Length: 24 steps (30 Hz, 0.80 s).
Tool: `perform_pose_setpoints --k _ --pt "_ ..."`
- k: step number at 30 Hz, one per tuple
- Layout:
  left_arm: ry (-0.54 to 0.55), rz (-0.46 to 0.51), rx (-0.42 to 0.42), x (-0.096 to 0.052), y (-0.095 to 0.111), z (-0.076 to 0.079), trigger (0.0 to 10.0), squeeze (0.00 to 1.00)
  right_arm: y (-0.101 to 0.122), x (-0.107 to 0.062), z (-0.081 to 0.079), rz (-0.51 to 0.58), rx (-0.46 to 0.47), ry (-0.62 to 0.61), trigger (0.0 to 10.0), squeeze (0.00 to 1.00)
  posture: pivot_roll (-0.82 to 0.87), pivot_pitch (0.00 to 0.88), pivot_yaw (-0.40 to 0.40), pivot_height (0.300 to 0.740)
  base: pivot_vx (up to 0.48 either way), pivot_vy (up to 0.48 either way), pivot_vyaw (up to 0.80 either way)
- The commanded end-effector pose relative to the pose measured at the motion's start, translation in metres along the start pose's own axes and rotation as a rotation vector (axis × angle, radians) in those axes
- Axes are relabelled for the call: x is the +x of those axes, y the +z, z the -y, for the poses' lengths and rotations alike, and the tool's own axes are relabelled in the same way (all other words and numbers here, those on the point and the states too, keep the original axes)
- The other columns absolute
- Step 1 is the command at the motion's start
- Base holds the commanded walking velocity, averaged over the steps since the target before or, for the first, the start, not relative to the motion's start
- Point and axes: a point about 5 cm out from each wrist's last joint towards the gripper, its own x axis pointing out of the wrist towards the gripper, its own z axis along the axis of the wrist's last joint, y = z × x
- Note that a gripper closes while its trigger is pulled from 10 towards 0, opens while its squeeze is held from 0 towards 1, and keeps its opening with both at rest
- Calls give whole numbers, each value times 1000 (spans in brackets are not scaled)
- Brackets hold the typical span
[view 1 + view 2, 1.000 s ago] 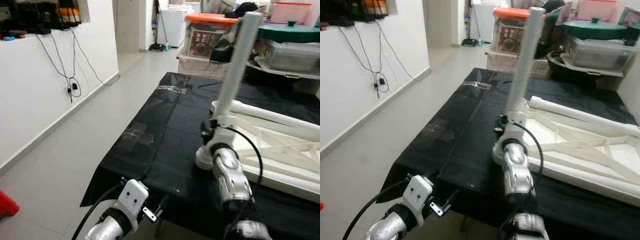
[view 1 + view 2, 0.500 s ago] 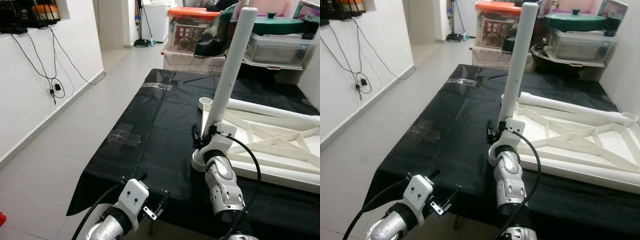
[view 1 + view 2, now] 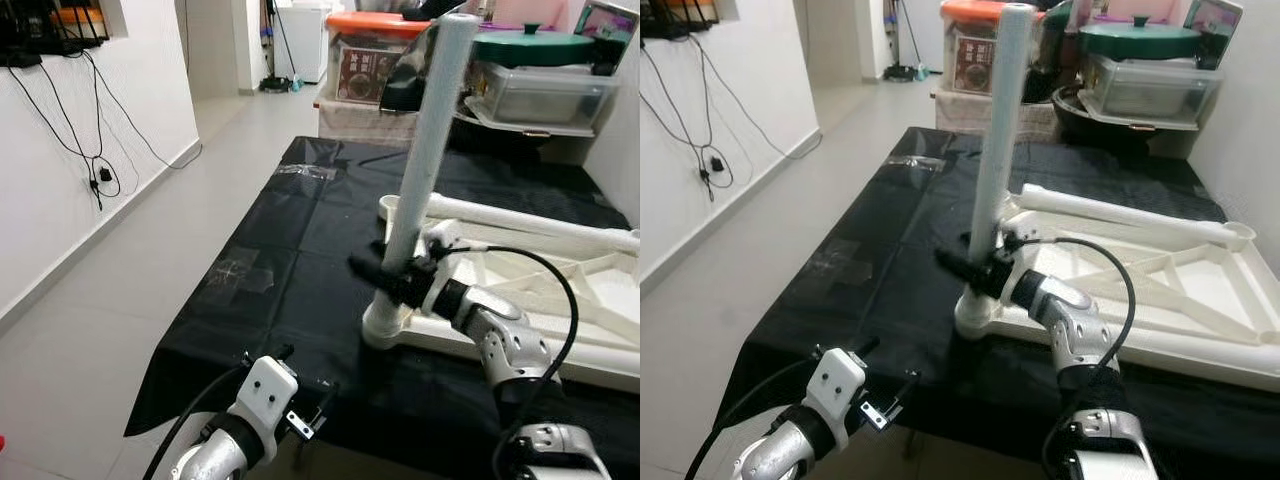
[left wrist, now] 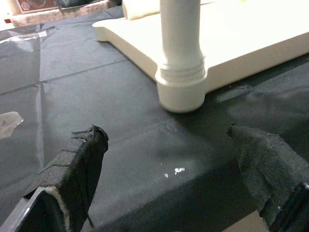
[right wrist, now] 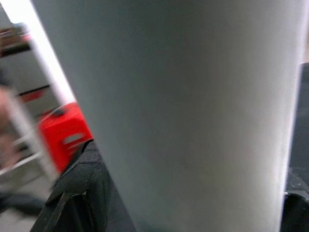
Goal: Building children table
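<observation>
White table leg (image 3: 428, 150) is seen standing upright in the corner socket (image 3: 386, 325) of the upturned white table top (image 3: 1160, 290), which lies flat on the black cloth (image 3: 300, 260) covering the work surface. The leg leans slightly, its upper end rising toward the stacked storage boxes (image 3: 375, 65) at the far end.

The right gripper (image 3: 385, 275) is positioned low on the leg, just above the socket, with its silver arm reaching in from the right across the table top. Its black fingers (image 5: 84, 188) are closed around the leg, one on each side, as is confirmed in the right wrist view, where the pale round surface of the leg lies between the two dark finger edges.

The left gripper (image 4: 178, 179) is held at the near edge of the cloth, apart from the table parts. Its two fingers (image 4: 79, 166) are spread wide and nothing is held between them. In the left wrist view the socket and the base of the leg are seen ahead, between the spread fingers but well beyond their tips.

A second leg (image 3: 1120, 215) lies flat along the far side of the table top. Ribbed bracing is visible on the underside of the top. A white wall with hanging cables (image 3: 95, 150) runs along the left, above a grey tiled floor (image 3: 110, 330). A green lidded pot (image 3: 1140, 40) rests on clear containers at the far right.
</observation>
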Motion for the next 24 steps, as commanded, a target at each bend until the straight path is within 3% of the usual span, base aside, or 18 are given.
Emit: perform_pose_setpoints --k 1,4,5,6,7,8,10,12,13,14,15,16,17,20,21,22,23,24 --pt "0 -3 -1 -1 -2 1 10000 0 -9 17 -13 -83 7 178 10000 0 168 0 -55 740 0 0 0" --pt "2 1 1 -1 -1 1 10000 0 -12 22 -15 -114 -4 213 10000 0 172 0 -56 740 0 0 0" --pt "4 5 2 -2 -1 1 10000 0 -14 27 -16 -139 -23 225 9098 0 172 0 -56 740 0 0 0" --pt "4 5 2 -2 -1 1 10000 0 -14 27 -16 -139 -23 225 9098 0 172 0 -56 740 0 0 0" --pt "12 13 5 -2 0 0 10000 0 -17 31 -15 -154 -38 203 0 0 174 0 -58 740 0 0 0" --pt "12 13 5 -2 0 0 10000 0 -17 31 -15 -154 -38 203 0 0 174 0 -58 740 0 0 0" --pt "41 37 11 -4 3 -1 10000 0 -22 36 -5 -157 -100 39 0 0 174 0 -63 740 0 0 0" --pt "41 37 11 -4 3 -1 10000 0 -22 36 -5 -157 -100 39 0 0 174 0 -63 740 0 0 0" --pt "53 50 15 -4 5 -2 10000 0 -23 34 1 -138 -96 -57 0 0 174 0 -67 740 0 0 0" --pt "53 50 15 -4 5 -2 10000 0 -23 34 1 -138 -96 -57 0 0 174 0 -67 740 0 0 0" --pt "62 59 18 -5 6 -2 10000 0 -23 30 8 -104 -79 -167 0 0 169 0 -66 740 0 0 0" --pt "62 59 18 -5 6 -2 10000 0 -23 30 8 -104 -79 -167 0 0 169 0 -66 740 0 0 0" --pt "68 70 18 -5 7 -3 10000 0 -22 12 24 -21 -27 -495 0 0 162 0 -64 740 0 0 0" --pt "68 70 18 -5 7 -3 10000 0 -22 12 24 -21 -27 -495 0 0 162 0 -64 740 0 0 0" --pt "69 72 18 -6 7 -3 10000 0 -22 1 31 16 -5 -678 0 0 159 0 -62 740 0 0 0" --pt "69 72 18 -6 7 -3 10000 0 -22 1 31 16 -5 -678 0 0 159 0 -62 740 0 0 0" --pt "71 74 18 -6 7 -3 10000 0 -25 -16 36 44 28 -956 0 0 145 0 -54 740 0 0 0" --pt "71 74 18 -6 7 -3 10000 0 -25 -16 36 44 28 -956 0 0 145 0 -54 740 0 0 0"
